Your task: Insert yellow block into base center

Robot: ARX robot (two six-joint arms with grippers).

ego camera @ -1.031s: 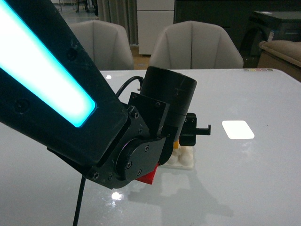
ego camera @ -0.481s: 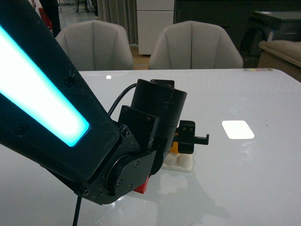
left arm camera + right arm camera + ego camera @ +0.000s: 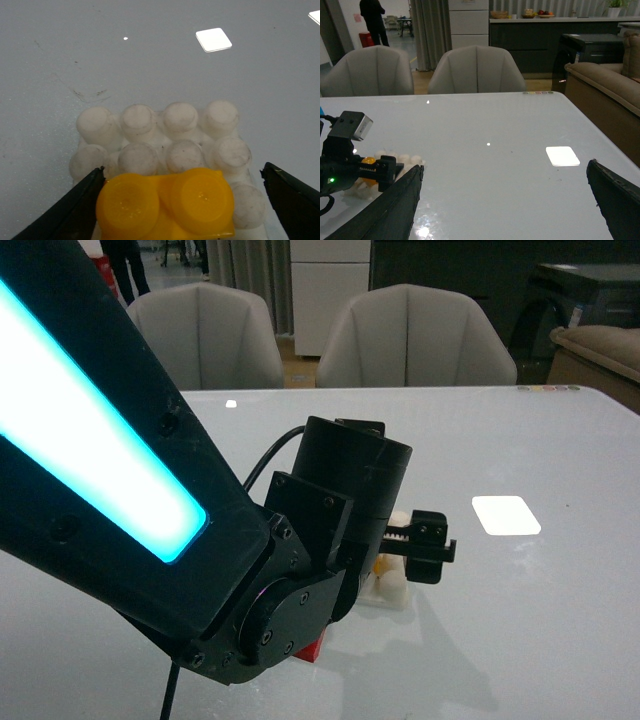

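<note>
Orange-yellow plastic, the yellow block [image 3: 165, 202] sits on the base [image 3: 150, 125] with its two round studs facing up. In the left wrist view two rows of bare white studs lie beyond it, and another bare stud shows just beside it on one side. The other side is hidden by a finger, so its exact place in the grid cannot be told, only that it is off the far edge.

The left gripper [image 3: 182, 172] straddles the block with its jaws spread. One finger [image 3: 70, 217] lies just beside the block's edge, though whether it touches cannot be told. The other finger is well apart from the block, so the block is not clamped.

In the front view the left arm [image 3: 120, 490], with its glowing cyan strip, covers most of the base. Only a sliver of yellow and a corner of the white plate show under the gripper. A red object [image 3: 312, 648] peeks out beneath the wrist joint, mostly hidden.

The base rests on a glossy white table [image 3: 500, 640]. A bright white rectangular patch [image 3: 505, 515] lies on the tabletop well apart from the base, toward the robot's right. The right gripper [image 3: 502, 200] hangs above the table, well apart from the base, its jaws wide with nothing between them. Two grey chairs [image 3: 415, 335] stand at the table's far edge.
</note>
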